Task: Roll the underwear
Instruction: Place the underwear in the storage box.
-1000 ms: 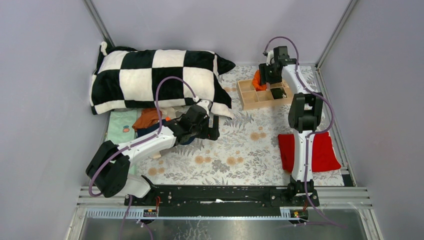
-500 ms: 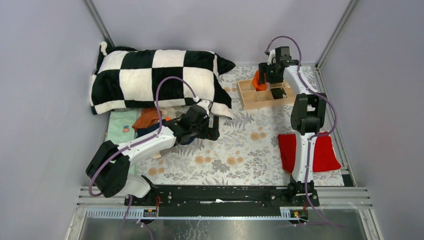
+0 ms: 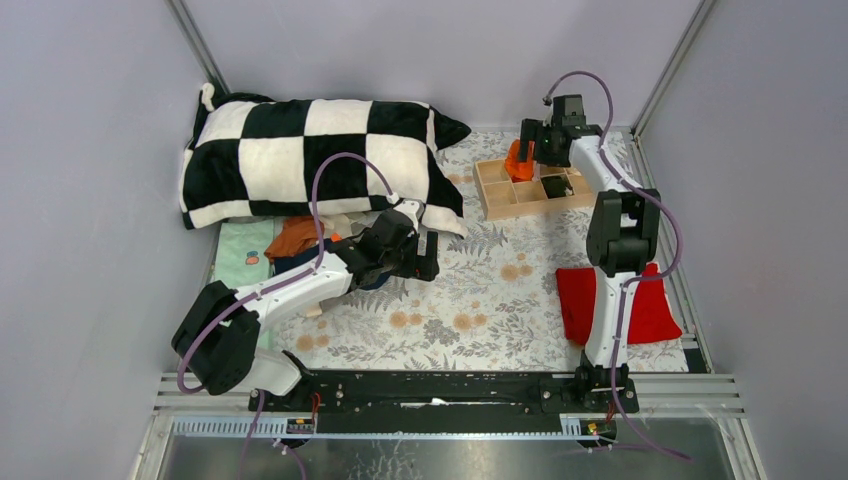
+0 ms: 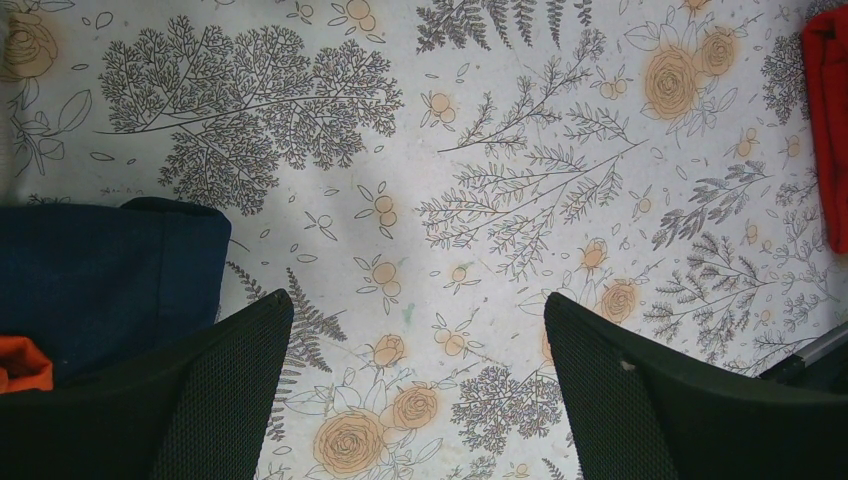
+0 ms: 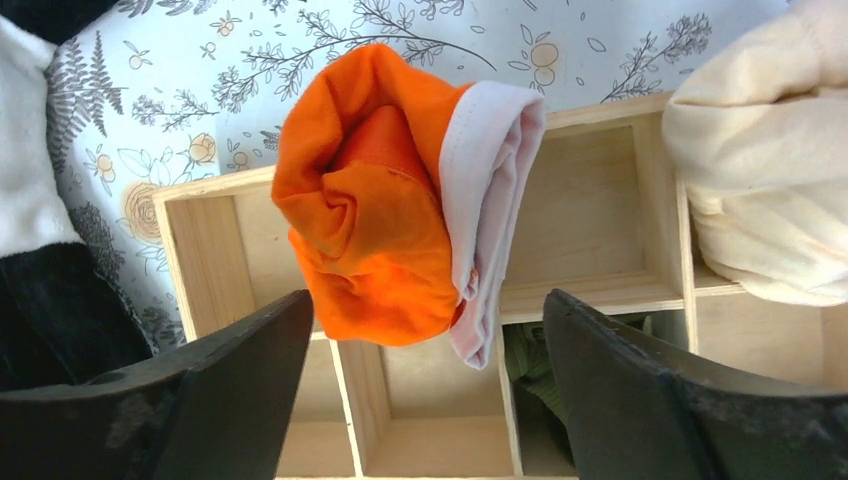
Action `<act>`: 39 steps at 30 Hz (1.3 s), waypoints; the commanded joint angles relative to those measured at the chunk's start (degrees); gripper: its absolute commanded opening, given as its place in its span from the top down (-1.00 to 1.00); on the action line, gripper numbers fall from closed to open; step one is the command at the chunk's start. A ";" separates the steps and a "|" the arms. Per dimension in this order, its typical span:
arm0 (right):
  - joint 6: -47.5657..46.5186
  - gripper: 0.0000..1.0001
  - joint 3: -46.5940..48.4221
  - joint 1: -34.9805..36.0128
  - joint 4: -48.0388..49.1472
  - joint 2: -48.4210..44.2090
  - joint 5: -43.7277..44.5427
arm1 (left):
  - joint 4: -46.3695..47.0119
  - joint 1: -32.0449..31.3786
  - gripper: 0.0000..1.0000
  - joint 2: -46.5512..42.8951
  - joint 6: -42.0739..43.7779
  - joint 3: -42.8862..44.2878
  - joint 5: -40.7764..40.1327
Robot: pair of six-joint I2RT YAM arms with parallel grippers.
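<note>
Right gripper (image 5: pixel 425 300): jaws parting through the last second, now wide, nothing pinched. In the top view, drawn back toward the upper right of the frame, off the middle of the box (image 3: pixel 500 205). Left standing between the parted fingers: the orange roll (image 5: pixel 370 210), let go. Reads as a drop-off just finished, so one brief rolled and stowed; next, probably, the jaws closing again at the roll.

Left gripper (image 4: pixel 416 300): spread fully, unmoved over the same second, hovering above the floral cloth (image 4: pixel 480 150), holding nothing. At the lower left of its wrist view, just beside the left finger, the navy brief (image 4: pixel 100 270) with a scrap of orange trim (image 4: pixel 20 365), lying flat, not yet rolled. In the top view, more briefs heaped left of centre below the pillow (image 3: pixel 310 160), a rust-brown one (image 3: pixel 292 236) on top. Plenty left to do.

Orange roll: a fat, snug bundle at the upper left corner of the box in the top view, sticking up well above the wooden walls; exact cell hidden under it. White waistband (image 5: pixel 490 200) running down its right side, folds curling inward on its face. Keeps its shape with no grip on it, though loose along the waistband edge, so likely to slacken if knocked. Left finger close to its lower flank, touching or not hard to tell; right finger clear of it. At the upper right of the wrist view, a cream roll (image 5: pixel 760 170) over the box's right end; something dark green (image 5: pixel 525 355) in a cell below.
</note>
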 commanded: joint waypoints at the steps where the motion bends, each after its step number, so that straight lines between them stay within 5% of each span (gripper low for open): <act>1: 5.48 -0.94 -1.87 2.24 5.96 -3.11 3.99 | -0.68 0.48 -0.97 -0.24 1.25 2.08 0.51; 18: 3.55 -0.99 -0.32 5.02 3.86 -0.80 16.18 | -0.78 0.48 -0.97 -0.50 1.73 1.56 0.34; 39: 3.63 -0.99 5.69 3.86 3.58 5.94 10.10 | -0.79 0.58 -0.97 -0.28 2.85 1.26 -0.28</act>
